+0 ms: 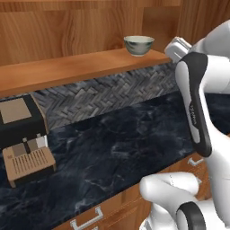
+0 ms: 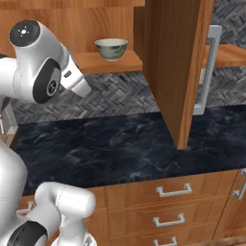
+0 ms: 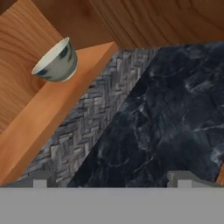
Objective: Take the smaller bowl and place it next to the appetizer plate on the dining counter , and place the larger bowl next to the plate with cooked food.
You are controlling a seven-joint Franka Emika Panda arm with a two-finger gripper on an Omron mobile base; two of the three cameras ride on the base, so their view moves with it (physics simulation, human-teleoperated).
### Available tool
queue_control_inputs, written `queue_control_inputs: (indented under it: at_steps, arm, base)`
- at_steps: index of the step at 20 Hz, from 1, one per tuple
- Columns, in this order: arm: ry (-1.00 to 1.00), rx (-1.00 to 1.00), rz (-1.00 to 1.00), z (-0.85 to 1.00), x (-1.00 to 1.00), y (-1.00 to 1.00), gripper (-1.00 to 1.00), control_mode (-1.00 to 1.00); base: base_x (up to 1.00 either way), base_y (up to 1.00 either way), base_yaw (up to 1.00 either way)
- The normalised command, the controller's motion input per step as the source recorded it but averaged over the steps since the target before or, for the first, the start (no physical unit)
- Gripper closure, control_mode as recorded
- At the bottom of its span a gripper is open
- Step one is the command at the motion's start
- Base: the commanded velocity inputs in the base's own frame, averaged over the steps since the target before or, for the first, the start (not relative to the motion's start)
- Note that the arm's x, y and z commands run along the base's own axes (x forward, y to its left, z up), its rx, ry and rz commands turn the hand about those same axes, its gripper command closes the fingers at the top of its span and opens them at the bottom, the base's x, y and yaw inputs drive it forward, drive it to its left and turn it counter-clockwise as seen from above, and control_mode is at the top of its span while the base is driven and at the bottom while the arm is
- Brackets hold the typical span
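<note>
- Black marbled counter (image 1: 112, 148) runs along a wall with a grey herringbone backsplash (image 1: 112, 90), and wooden drawers with metal handles (image 2: 173, 192) sit below its front edge.
- Above the backsplash a wooden shelf (image 1: 67, 69) spans the wall, backed by wood panelling.
- The smaller bowl (image 1: 139, 45) stands upright on the shelf, near its right end and close to the front edge; its inside is pale and its outside greyish-green.
- From the right base view the same bowl sits just left of an open wooden cabinet door (image 2: 175, 67) that hangs out over the counter.
- At the left end of the counter stands a dark coffee machine (image 1: 22, 134) with a wooden tray at its base.
- The gripper (image 3: 111, 179) hangs above the counter, well apart from the bowl, with its two finger tips spread wide and nothing between them.
- In the hand view the bowl appears tilted at the upper left, on the shelf.
</note>
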Motion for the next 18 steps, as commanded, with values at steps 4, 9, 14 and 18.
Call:
queue_control_inputs:
  at_steps: [4, 9, 14, 18]
  arm:
    - [0.0, 0.01, 0.0, 0.04, 0.46, -0.09, -1.0, -1.0]
    - [-0.03, 0.03, 0.0, 0.03, 0.47, -0.03, -1.0, -1.0]
    - [-0.14, 0.04, 0.0, 0.04, 0.38, 0.0, -1.0, -1.0]
    - [-0.04, 0.07, 0.0, 0.14, 0.29, -0.05, -1.0, -1.0]
  base:
    - [0.0, 0.0, 0.0]
    - [0.0, 0.0, 0.0]
    - [0.0, 0.0, 0.0]
    - [0.0, 0.0, 0.0]
